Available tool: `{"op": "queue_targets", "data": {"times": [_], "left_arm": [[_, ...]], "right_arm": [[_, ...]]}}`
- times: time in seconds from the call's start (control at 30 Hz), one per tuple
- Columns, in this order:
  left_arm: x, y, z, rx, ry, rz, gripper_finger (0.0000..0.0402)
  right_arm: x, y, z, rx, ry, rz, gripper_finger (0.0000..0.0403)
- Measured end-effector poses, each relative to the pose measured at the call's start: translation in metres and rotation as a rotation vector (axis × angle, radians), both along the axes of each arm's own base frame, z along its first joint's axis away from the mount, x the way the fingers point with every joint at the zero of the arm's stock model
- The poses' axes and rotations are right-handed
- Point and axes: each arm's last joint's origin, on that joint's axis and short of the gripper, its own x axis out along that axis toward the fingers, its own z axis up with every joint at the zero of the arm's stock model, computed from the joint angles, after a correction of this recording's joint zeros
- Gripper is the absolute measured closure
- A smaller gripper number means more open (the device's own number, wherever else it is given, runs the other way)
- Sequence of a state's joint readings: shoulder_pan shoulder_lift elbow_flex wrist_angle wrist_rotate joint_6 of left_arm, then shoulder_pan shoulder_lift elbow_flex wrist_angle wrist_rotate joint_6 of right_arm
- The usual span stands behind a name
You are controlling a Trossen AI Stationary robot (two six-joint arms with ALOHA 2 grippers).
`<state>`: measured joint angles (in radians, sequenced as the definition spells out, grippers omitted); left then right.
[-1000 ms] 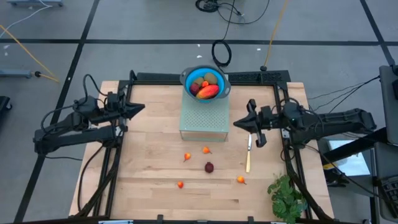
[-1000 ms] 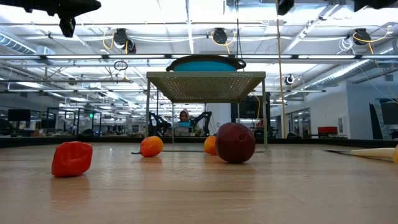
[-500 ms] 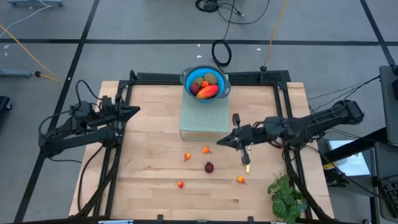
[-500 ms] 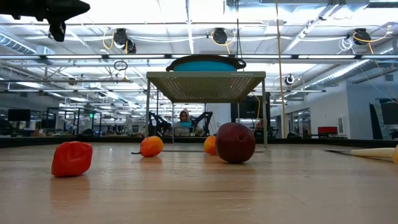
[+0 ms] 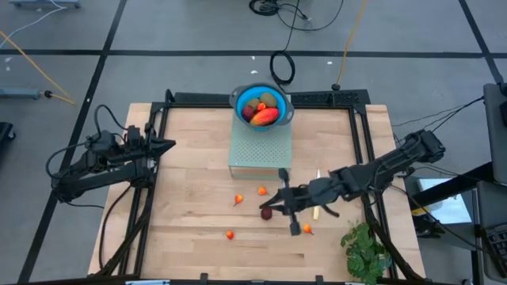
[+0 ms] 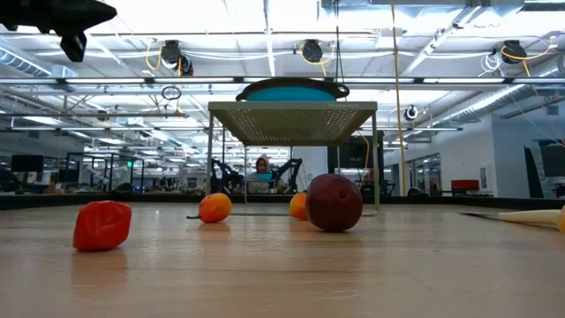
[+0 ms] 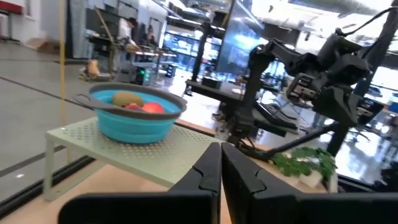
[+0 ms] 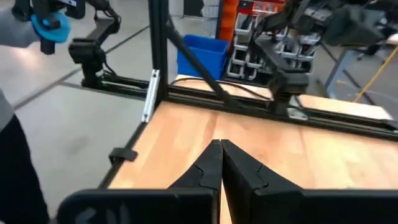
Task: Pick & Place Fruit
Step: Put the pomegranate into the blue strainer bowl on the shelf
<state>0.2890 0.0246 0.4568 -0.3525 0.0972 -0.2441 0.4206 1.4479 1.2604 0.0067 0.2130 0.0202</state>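
A blue bowl (image 5: 261,105) holds the mango (image 5: 265,116), two brown kiwis and a dark-red ball. It stands on a pale green perforated stand (image 5: 260,150). On the wood lie a dark-red ball (image 5: 266,213) (image 6: 334,202) and several tiny orange-red fruits (image 5: 262,191) (image 5: 238,199) (image 5: 230,234) (image 5: 306,229). My right gripper (image 5: 272,204) (image 8: 221,155) is shut and points toward the table's left, high over the table beside the loose dark-red ball, which nothing touches in the low view. My left gripper (image 5: 172,144) (image 7: 220,163) is shut and raised at the table's left edge.
A pale-handled knife (image 5: 317,210) (image 6: 530,215) lies partly under my right arm. A green leafy bunch (image 5: 364,249) (image 7: 305,162) sits at the near right corner. A black frame (image 5: 348,99) borders the table. Bare wood lies on the table's left half.
My right gripper has swung from just right of the stand toward the near edge and a little left, passing over the knife, and now hangs by the loose dark-red ball, still shut. My left gripper has drawn back a little toward the left edge. No fruit has moved.
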Motion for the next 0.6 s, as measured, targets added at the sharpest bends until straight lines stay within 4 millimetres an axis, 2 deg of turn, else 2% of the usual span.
{"op": "queue_targets", "data": {"times": [0.17, 0.27, 0.6], "left_arm": [[0.0, -0.001, -0.002, -0.022, 0.011, -0.044, 0.0397], [0.003, 0.0, -0.004, -0.027, -0.004, -0.039, 0.0396], [0.019, 0.004, -0.023, -0.045, -0.059, -0.046, 0.04]], "right_arm": [[0.014, 0.012, -0.012, 0.025, 0.054, 0.008, 0.0402], [0.015, 0.016, -0.021, 0.005, 0.108, 0.016, 0.0397], [0.011, 0.016, -0.03, 0.046, 0.225, -0.01, 0.0336]]}}
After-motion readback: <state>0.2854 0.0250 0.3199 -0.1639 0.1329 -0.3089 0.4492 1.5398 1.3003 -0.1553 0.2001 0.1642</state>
